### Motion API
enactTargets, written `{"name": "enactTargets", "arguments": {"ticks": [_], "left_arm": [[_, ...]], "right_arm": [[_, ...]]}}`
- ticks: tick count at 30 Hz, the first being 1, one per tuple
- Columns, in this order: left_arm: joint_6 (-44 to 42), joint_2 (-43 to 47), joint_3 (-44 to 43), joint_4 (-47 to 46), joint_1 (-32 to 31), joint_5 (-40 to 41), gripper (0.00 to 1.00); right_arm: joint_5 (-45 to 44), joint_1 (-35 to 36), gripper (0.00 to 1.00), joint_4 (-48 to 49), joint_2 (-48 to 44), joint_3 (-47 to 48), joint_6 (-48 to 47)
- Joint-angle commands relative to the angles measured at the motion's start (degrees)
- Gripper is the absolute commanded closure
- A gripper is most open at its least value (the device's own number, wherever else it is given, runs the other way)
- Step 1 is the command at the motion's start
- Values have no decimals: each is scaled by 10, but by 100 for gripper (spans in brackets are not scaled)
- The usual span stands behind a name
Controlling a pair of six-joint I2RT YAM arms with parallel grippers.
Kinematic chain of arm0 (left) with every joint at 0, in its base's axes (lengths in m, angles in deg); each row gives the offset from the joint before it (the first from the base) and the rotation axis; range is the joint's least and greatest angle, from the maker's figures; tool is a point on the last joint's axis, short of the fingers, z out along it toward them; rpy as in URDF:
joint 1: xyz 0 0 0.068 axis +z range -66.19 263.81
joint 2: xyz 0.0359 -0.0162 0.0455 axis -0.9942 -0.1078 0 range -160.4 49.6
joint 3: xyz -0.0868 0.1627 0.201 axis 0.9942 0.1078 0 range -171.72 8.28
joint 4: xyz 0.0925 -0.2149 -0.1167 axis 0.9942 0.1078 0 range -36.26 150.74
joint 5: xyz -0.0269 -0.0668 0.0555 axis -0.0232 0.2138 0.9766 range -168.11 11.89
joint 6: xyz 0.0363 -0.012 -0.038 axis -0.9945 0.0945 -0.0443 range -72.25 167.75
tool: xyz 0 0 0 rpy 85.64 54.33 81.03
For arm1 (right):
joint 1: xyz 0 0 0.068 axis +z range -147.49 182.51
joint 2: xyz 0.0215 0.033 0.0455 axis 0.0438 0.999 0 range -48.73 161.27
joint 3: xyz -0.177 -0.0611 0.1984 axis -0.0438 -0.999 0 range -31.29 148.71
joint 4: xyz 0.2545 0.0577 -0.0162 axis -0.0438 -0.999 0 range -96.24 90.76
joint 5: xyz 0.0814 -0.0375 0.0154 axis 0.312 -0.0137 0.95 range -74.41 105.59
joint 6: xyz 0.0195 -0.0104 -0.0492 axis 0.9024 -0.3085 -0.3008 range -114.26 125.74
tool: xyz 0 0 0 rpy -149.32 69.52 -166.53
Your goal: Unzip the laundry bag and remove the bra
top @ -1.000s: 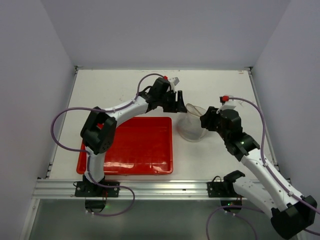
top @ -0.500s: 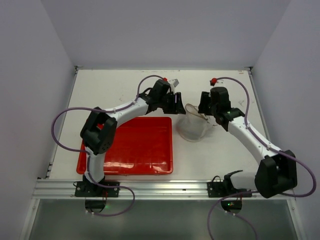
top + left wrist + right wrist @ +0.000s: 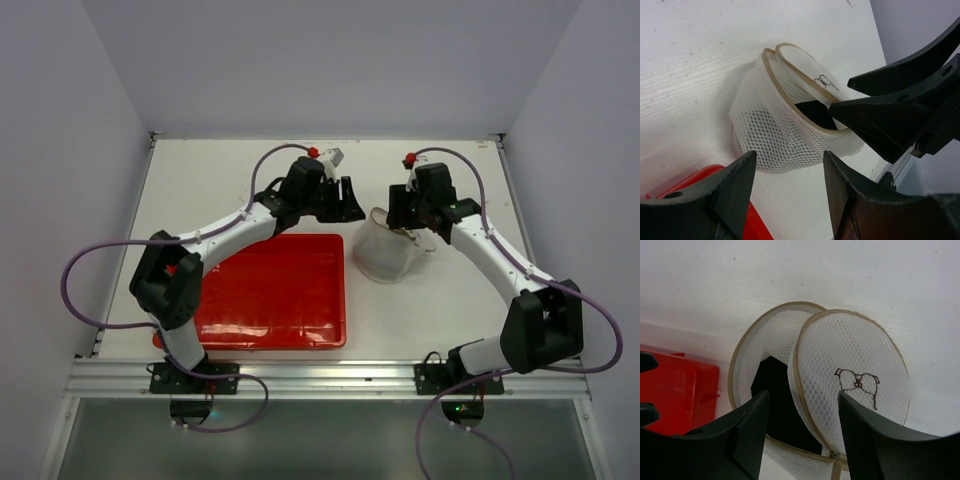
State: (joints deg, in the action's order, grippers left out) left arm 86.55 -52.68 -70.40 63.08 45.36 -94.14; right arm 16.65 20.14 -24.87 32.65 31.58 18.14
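Observation:
The laundry bag (image 3: 385, 256) is a whitish mesh pouch lying right of the red tray. Its round lid (image 3: 855, 375), marked with a small dark bra drawing, stands open along the zip. The black bra (image 3: 777, 405) shows inside the opening, and also in the left wrist view (image 3: 814, 112). My left gripper (image 3: 349, 201) is open and empty, just left of the bag's far rim, with the mesh wall (image 3: 780, 130) ahead of its fingertips. My right gripper (image 3: 398, 218) is open and empty, right over the bag's far rim, its jaws spanning the opening and lid edge (image 3: 802, 410).
The red tray (image 3: 270, 290) lies left of the bag, its corner visible in the right wrist view (image 3: 675, 385). The zip pull (image 3: 835, 462) hangs at the lid's near edge. My right gripper's black fingers (image 3: 890, 115) fill the right of the left wrist view.
My right arm has turned and come down a little at the bag's far rim. My left gripper has drawn back slightly left from the bag.

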Motion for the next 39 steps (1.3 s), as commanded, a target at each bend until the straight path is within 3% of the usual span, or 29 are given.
{"name": "enactTargets", "arguments": {"ticks": [1,7,22,28,29,32,39], "left_arm": [[9,32,22,-39,8,7,40],[15,38,36,-52,9,-6,40],[20,54,48,-59,15,-10,40],[22,55,49,-63,16,-12,40],[22,54,48,-63,17,-12,40],[28,45,48,-71,24,-31,39],[31,24,20,-56,40,-49,37]], "right_arm": [[-10,1,42,-30,-18,13,-20],[3,20,42,-33,0,17,-33],[-165,50,50,-50,33,21,-42],[-167,51,71,-36,43,14,-47],[-167,52,81,-33,44,15,-45],[-171,52,96,-29,49,39,-49],[-143,60,100,64,30,43,-120]]}}
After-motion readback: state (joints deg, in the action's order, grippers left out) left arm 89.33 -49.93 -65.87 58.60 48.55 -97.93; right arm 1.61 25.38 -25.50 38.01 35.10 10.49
